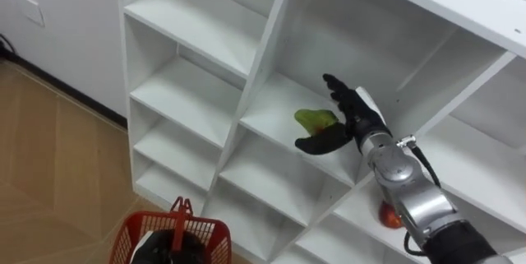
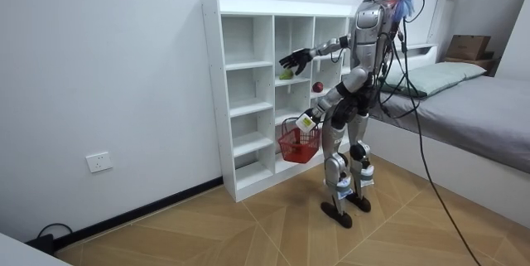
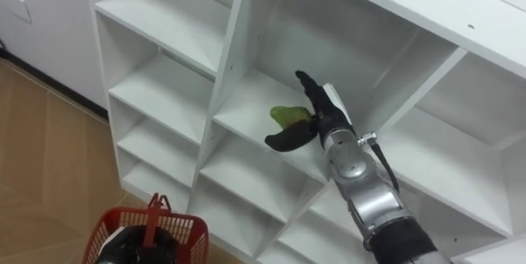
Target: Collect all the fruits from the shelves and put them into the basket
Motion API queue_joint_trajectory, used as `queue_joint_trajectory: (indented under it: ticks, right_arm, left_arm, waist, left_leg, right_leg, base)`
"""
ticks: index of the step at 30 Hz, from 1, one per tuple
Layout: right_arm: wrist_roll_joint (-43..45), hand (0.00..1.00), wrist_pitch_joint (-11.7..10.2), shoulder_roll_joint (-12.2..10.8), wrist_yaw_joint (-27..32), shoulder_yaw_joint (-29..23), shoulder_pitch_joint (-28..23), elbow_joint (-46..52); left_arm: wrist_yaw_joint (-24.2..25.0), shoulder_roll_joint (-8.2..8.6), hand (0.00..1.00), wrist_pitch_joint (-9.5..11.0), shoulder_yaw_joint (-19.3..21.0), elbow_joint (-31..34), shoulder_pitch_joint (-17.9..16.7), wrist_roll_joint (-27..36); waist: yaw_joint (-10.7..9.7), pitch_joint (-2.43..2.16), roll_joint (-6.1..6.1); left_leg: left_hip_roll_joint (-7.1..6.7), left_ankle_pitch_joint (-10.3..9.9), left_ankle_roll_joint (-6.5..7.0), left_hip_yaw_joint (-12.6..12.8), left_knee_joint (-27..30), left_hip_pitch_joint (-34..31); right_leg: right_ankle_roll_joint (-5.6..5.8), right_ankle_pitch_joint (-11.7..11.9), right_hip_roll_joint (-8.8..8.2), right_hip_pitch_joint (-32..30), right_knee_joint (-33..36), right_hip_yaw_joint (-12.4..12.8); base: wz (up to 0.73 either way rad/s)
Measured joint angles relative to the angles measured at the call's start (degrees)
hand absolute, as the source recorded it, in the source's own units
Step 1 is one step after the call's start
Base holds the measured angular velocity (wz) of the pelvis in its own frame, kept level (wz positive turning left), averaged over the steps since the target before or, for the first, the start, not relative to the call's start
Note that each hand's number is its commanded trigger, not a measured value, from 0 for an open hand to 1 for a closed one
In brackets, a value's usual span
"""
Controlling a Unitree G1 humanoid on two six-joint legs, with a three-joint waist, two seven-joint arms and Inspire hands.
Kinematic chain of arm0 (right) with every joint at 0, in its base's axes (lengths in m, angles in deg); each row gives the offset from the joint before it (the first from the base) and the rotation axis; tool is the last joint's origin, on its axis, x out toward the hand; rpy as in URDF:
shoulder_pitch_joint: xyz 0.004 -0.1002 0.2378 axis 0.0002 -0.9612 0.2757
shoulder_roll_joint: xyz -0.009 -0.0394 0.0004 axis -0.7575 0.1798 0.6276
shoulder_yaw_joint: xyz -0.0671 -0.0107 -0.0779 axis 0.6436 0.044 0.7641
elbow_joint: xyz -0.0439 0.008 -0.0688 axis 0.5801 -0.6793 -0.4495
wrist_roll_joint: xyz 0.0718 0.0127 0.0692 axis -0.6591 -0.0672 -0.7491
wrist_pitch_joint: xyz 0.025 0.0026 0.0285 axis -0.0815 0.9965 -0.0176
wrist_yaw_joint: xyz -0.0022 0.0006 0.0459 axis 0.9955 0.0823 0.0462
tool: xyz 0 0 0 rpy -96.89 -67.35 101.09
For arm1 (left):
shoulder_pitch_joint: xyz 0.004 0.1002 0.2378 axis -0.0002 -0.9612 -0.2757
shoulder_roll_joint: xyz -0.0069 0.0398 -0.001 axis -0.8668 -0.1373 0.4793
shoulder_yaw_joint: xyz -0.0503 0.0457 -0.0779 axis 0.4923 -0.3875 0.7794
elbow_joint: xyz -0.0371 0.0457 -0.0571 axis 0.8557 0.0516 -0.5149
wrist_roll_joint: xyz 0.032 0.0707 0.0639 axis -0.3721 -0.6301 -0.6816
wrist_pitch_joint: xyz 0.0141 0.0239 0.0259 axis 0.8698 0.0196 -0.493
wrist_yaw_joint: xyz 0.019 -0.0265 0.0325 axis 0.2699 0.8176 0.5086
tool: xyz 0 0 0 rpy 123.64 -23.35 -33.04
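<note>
You had the robot standing close in front of the white closet (image 2: pixel 248 92), with its right hand (image 1: pixel 355 116) reached into a middle compartment. That hand was open: the fingers were straight above the green fruit (image 1: pixel 314 119) and the thumb was spread below it. The fruit sat on the shelf in the gap between them, with nothing closed round it. I could not tell whether the palm touched it.

The left hand (image 2: pixel 307 120) hung low in front of the robot, curled round the handle of the red basket (image 1: pixel 207 229). A red fruit (image 1: pixel 388 215) lay in the next column to the right, a little lower, half hidden behind the forearm. So I judged that the 2 fruits were both uncollected.

The main risk was the close. If you curled the fingers before the palm was seated, the round fruit could have squirted out. It might have rolled to the back of the compartment, or off the front edge onto the floor, since the basket hung off to the lower left and not beneath it. A hasty pull-out could also have clipped the wrist on the upright beside it and shaken the grip loose.
</note>
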Motion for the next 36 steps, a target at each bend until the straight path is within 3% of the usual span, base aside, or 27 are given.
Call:
queue_joint_trajectory:
  ticks: [10,15,17,22,27,36]
  right_arm:
    - [4.2,0.00,0.0,-0.5,1.3,0.0,-0.5,-2.1]
    - [6.5,0.00,0.0,-3.3,5.4,0.0,-0.5,-4.4]
    - [6.5,0.00,0.0,-4.3,8.0,0.0,-0.5,-5.0]
    - [8.7,0.00,0.0,-6.1,12.3,0.0,-0.5,-6.3]
    - [8.6,0.00,0.1,-6.4,15.7,0.1,-0.3,-8.0]
    - [8.6,0.00,-0.1,-7.6,21.9,0.0,3.4,-11.9]
  left_arm:
    - [0.0,0.11,1.00,0.0,0.1,3.8,-0.5,-0.1]
    - [-0.1,0.48,1.00,0.0,0.0,3.8,-1.3,-0.1]
    - [-0.1,1.02,1.00,0.0,-0.7,3.8,-1.2,0.0]
    - [-0.1,1.20,1.00,-0.2,-2.3,3.8,-1.4,0.2]
    - [0.0,1.37,1.00,-0.7,-3.2,3.8,-1.4,1.6]
    - [0.1,1.59,1.00,-0.8,-5.1,3.8,-1.1,1.8]
  waist:
    - [0.3,0.36,0.21]
    - [0.3,0.43,0.31]
    - [0.2,0.91,0.94]
    - [0.3,1.09,1.29]
    - [0.6,0.97,1.46]
    - [0.4,0.93,3.51]
  left_leg:
    - [0.12,0.0,0.00,0.5,-0.2,0.8]
    - [0.06,0.0,0.00,0.3,0.1,-0.1]
    - [-0.05,-0.2,0.05,-0.1,1.2,-1.4]
    - [-0.12,-0.2,0.06,-0.1,1.7,-2.8]
    - [-0.09,-0.2,0.06,-0.1,1.7,-3.2]
    - [-0.06,-0.2,0.06,-0.1,2.6,-5.4]
  right_leg:
    - [0.00,0.0,0.01,0.6,0.0,0.2]
    - [0.00,0.0,-0.02,0.0,0.0,-0.4]
    - [0.01,0.0,-0.01,-0.8,0.1,-1.1]
    - [0.01,0.0,-0.05,-1.9,0.2,-1.3]
    - [0.00,0.0,-0.04,-2.3,0.2,-1.0]
    - [-0.01,0.0,-0.15,-4.6,1.0,-1.6]
  base:
    - [-0.02]
    - [0.04]
    - [0.10]
    - [0.01]
    - [-0.01]
    - [0.00]
